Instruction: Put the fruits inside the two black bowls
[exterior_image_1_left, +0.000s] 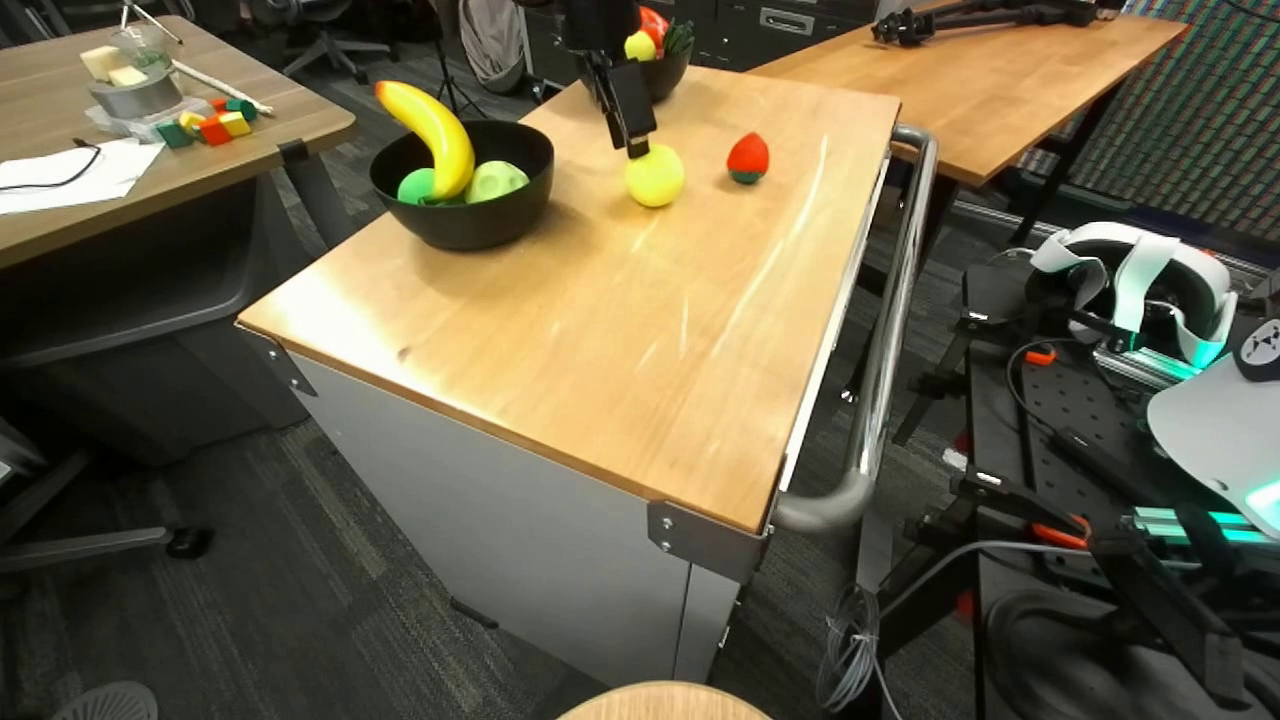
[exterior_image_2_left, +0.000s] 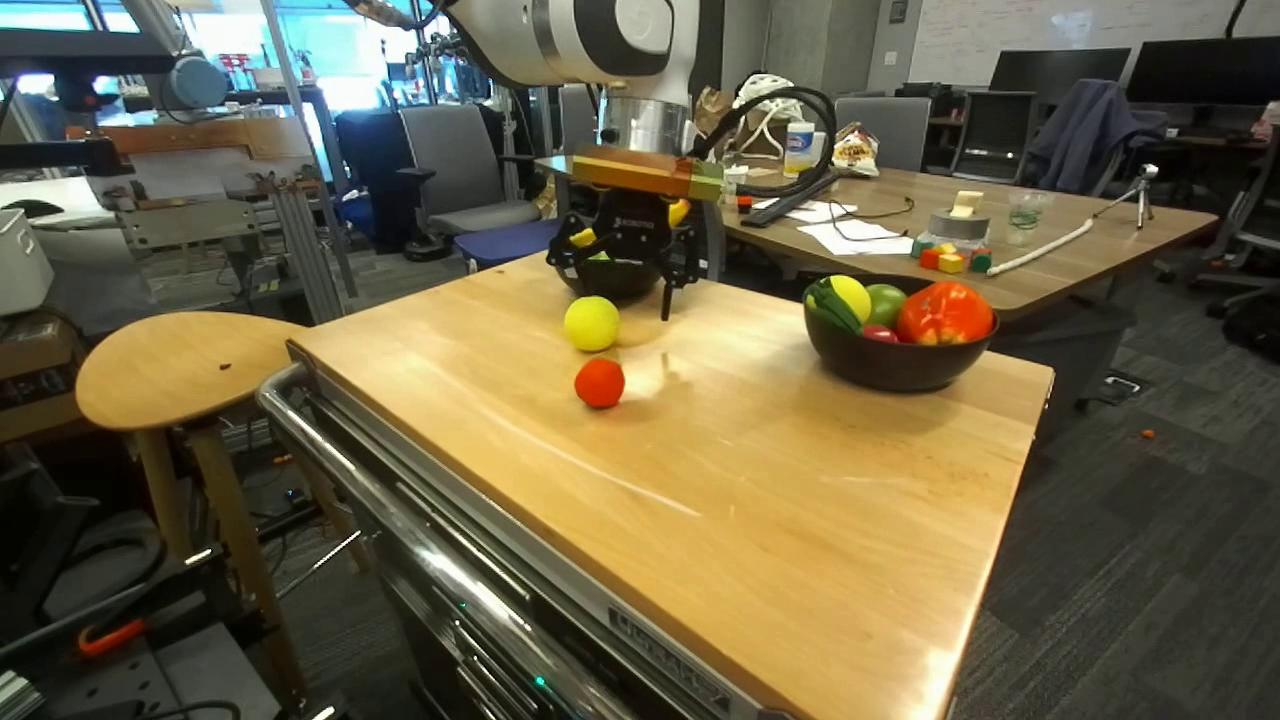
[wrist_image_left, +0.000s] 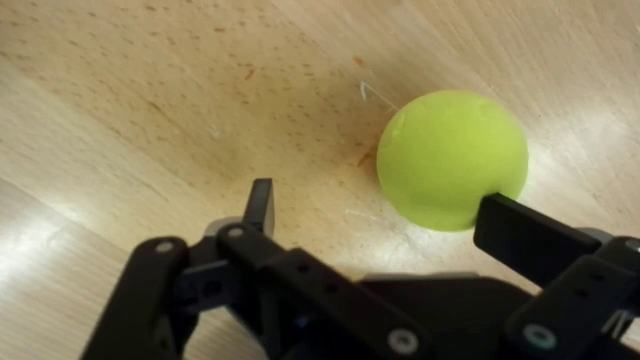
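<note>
A yellow round fruit (exterior_image_1_left: 655, 178) stands on the wooden cart top in both exterior views (exterior_image_2_left: 592, 325). A red strawberry-like fruit (exterior_image_1_left: 748, 157) lies beside it, also in both exterior views (exterior_image_2_left: 600, 384). One black bowl (exterior_image_1_left: 480, 225) holds a banana, a green fruit and a pale green piece; it is partly hidden behind the gripper (exterior_image_2_left: 620, 288). The other black bowl (exterior_image_2_left: 890, 366) holds a red pepper and several fruits. In the wrist view my gripper (wrist_image_left: 377, 207) is open, with the yellow fruit (wrist_image_left: 450, 157) ahead; the right finger overlaps the fruit's edge, contact unclear.
The wooden cart top (exterior_image_1_left: 600, 350) has a metal handle rail (exterior_image_2_left: 430, 550) along one side. A table (exterior_image_1_left: 60, 230) with blocks, tape and papers stands beside it. A round stool (exterior_image_2_left: 180, 365) stands near the cart.
</note>
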